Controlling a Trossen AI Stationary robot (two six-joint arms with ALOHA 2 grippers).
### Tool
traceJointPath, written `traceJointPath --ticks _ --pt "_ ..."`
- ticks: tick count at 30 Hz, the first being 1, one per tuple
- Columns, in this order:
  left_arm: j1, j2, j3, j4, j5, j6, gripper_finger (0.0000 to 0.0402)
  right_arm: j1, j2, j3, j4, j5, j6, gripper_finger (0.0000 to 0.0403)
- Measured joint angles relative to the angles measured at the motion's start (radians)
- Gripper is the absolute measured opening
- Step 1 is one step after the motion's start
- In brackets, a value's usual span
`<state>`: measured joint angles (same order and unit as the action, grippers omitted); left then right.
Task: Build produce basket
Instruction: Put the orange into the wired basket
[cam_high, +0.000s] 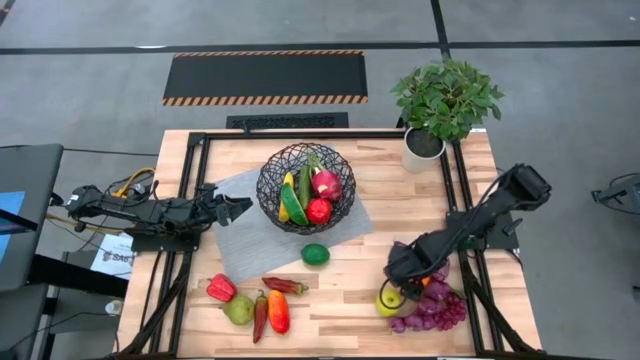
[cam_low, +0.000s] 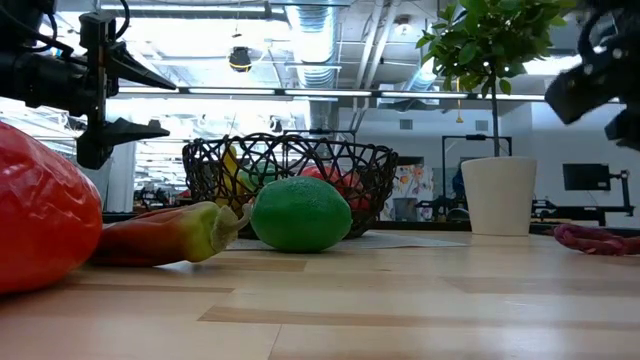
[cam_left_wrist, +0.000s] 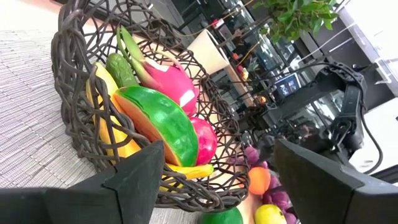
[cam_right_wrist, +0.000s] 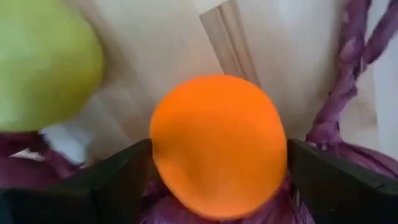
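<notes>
The black wire basket (cam_high: 305, 187) stands on a grey mat and holds a banana, a watermelon slice (cam_left_wrist: 165, 124), a cucumber, a dragon fruit (cam_left_wrist: 174, 84) and a red apple. My left gripper (cam_high: 240, 207) hovers open just left of the basket, level, touching nothing. My right gripper (cam_high: 405, 280) is down at the near right, among the purple grapes (cam_high: 432, 308) and a green apple (cam_high: 388, 300), open around an orange (cam_right_wrist: 217, 146). A lime (cam_high: 315, 254) lies on the wood near the mat's near edge. Red peppers and a pear (cam_high: 238, 310) lie near left. My right gripper has the orange between its two open fingers (cam_right_wrist: 118, 180), one on each side at its widest part (cam_right_wrist: 161, 149). The fingers come slanting down from the table's far right. The orange sits just over the grapes (cam_right_wrist: 348, 155).
A potted plant in a white pot (cam_high: 424, 143) stands at the far right corner. A black frame (cam_high: 190, 200) runs along the table's sides. Bare wood lies between the lime and the right gripper.
</notes>
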<state>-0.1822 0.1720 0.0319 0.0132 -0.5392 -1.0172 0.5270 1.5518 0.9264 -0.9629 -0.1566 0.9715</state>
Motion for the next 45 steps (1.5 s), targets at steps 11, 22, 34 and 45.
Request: traceJointPath --ticks 11,22,34,45 --pt "0.000 0.000 0.000 0.000 0.004 -0.002 0.0289 0.007 0.088 0.002 0.073 -0.001 -0.004 0.0367" --pt "0.000 0.000 0.000 0.000 0.012 -0.007 0.0289 -0.036 -0.030 0.067 0.033 0.029 -0.033 0.0304" --pt "0.000 0.000 0.000 0.000 0.038 -0.014 0.0289 -0.373 -0.164 0.360 0.280 0.292 -0.334 0.0323" --pt "0.000 0.002 0.000 0.000 0.045 -0.023 0.0289 -0.684 0.150 0.623 0.469 0.292 -0.630 0.0327"
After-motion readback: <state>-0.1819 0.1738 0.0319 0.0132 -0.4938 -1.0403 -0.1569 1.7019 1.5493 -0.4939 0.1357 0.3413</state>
